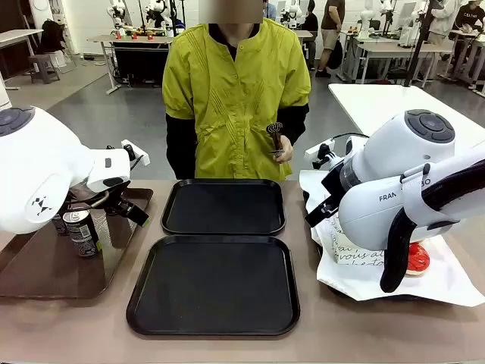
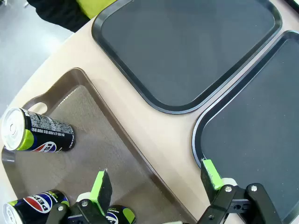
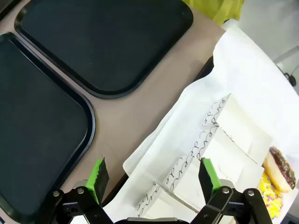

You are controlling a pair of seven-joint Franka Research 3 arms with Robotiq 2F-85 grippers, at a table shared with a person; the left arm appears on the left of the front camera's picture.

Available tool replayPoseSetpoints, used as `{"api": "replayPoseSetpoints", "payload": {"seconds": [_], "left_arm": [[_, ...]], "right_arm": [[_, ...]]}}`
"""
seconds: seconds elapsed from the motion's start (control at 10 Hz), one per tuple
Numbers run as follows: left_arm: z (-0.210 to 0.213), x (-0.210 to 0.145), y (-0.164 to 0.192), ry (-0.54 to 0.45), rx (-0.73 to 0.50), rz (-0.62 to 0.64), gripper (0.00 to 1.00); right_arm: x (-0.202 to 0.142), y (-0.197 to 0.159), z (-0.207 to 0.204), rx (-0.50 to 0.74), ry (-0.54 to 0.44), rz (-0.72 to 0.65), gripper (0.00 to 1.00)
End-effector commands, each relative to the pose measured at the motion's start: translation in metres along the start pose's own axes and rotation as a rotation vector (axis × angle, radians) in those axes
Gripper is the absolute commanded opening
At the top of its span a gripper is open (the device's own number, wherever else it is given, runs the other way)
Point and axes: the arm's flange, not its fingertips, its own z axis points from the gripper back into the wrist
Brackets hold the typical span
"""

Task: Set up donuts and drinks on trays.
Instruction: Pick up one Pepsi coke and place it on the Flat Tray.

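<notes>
On the tan table (image 1: pixel 318 337), two black trays (image 1: pixel 214 284) are set just beside each other. The left gripper (image 2: pixel 155 179) is held wide over the brown tray (image 2: pixel 93 121), with cans (image 2: pixel 39 135) near one finger. The right gripper (image 3: pixel 153 172), equally wide, is held over white sleeves (image 3: pixel 224 140), with a donut (image 3: pixel 280 168) off to one side.

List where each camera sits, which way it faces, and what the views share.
Front: fixed between the arms, facing across the table at the person; left arm and right arm frame the sides.
Left wrist: on the left arm, looking down past the open left gripper at the brown tray and cans.
Right wrist: on the right arm, looking down past the open right gripper at white paper and a donut.
Shared: all three show the far black tray and near black tray.
</notes>
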Motion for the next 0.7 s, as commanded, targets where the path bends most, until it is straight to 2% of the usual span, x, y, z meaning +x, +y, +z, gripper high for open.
{"api": "replayPoseSetpoints", "payload": {"seconds": [0.0,0.6], "left_arm": [[0.0000,0.0000,-0.0001,0.000,0.000,0.000,1.00],[0.0000,0.0000,-0.0001,0.000,0.000,0.000,1.00]], "right_arm": [[0.0000,0.0000,0.0000,0.000,0.000,0.000,1.00],[0.0000,0.0000,0.0000,0.000,0.000,0.000,1.00]]}}
